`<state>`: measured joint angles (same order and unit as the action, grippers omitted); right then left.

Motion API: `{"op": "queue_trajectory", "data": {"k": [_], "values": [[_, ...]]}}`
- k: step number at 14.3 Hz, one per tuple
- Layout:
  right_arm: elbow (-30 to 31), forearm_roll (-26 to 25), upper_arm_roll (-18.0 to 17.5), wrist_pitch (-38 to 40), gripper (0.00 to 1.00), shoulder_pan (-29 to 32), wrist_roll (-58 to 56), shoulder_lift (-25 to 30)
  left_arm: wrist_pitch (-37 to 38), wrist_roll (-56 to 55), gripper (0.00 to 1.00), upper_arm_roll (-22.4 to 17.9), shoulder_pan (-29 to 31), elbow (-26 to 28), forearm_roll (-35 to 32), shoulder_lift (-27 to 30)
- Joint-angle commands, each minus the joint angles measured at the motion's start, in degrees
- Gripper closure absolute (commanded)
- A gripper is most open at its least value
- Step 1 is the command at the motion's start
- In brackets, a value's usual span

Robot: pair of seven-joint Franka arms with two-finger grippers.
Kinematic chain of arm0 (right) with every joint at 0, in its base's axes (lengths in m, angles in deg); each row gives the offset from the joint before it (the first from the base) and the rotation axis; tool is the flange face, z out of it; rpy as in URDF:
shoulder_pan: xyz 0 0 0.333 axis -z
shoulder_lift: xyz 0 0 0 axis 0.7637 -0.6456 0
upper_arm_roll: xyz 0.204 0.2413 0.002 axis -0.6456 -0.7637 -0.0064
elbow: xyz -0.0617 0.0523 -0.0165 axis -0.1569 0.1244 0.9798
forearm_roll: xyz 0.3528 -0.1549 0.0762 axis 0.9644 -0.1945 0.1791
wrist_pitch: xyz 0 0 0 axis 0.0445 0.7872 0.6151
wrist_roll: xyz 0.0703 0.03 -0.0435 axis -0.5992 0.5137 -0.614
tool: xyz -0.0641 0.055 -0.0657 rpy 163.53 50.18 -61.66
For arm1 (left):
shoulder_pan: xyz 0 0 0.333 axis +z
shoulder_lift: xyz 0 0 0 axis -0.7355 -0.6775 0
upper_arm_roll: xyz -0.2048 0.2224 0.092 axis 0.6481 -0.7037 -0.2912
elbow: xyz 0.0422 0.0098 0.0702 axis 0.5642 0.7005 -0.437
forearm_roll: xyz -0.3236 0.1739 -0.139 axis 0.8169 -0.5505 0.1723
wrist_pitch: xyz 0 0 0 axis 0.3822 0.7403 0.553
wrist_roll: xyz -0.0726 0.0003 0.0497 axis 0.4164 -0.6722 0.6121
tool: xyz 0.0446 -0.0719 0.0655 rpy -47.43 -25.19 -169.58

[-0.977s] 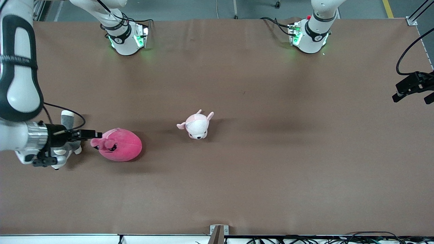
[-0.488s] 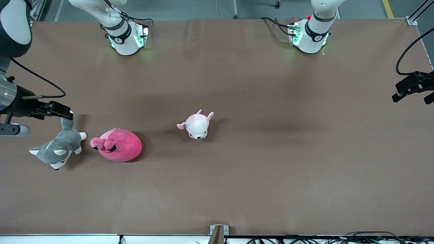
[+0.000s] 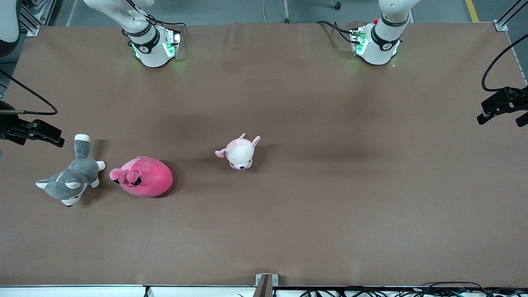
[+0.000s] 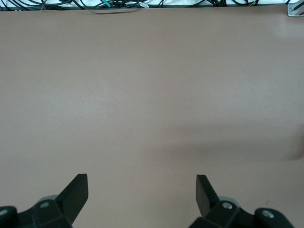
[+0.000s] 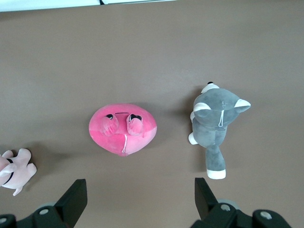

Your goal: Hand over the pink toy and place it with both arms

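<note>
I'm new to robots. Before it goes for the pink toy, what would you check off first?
1. Pink toy lies free on the table: ok.
2. Right gripper open, nothing in it: ok.
3. Left gripper open, waiting over bare table: ok.
4. Grey plush lies apart from the pink toy: ok.
5. Pale plush out of the way: ok.
6. Right gripper over the toy: not ok.

From high across the table [image 3: 288, 206] we face both bases. Each wrist camera looks straight down past its jaws; the right one shares the pink toy [image 5: 122, 128] with ours.
</note>
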<state>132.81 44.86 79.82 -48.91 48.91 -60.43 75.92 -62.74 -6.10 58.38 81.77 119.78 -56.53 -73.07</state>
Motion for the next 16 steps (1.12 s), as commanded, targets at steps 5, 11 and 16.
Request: {"op": "queue_trajectory", "data": {"k": [5,11,16], "values": [[3.87,-0.18,-2.77,-0.70,0.00,5.45,-2.93,4.13,0.88,-0.02,0.00,0.18,0.03,-0.90,-1.06,-0.08],[15.89,-0.18,-2.60,-5.77,0.00,5.19,-3.02,12.29,0.97,-0.19,0.00,-10.04,-12.12,-0.99,-1.23,-0.17],[16.36,-0.18,-2.60,-6.76,0.00,5.45,-5.66,12.66,1.76,-0.19,0.00,-31.44,-32.90,-1.08,-1.23,-0.08]]}}
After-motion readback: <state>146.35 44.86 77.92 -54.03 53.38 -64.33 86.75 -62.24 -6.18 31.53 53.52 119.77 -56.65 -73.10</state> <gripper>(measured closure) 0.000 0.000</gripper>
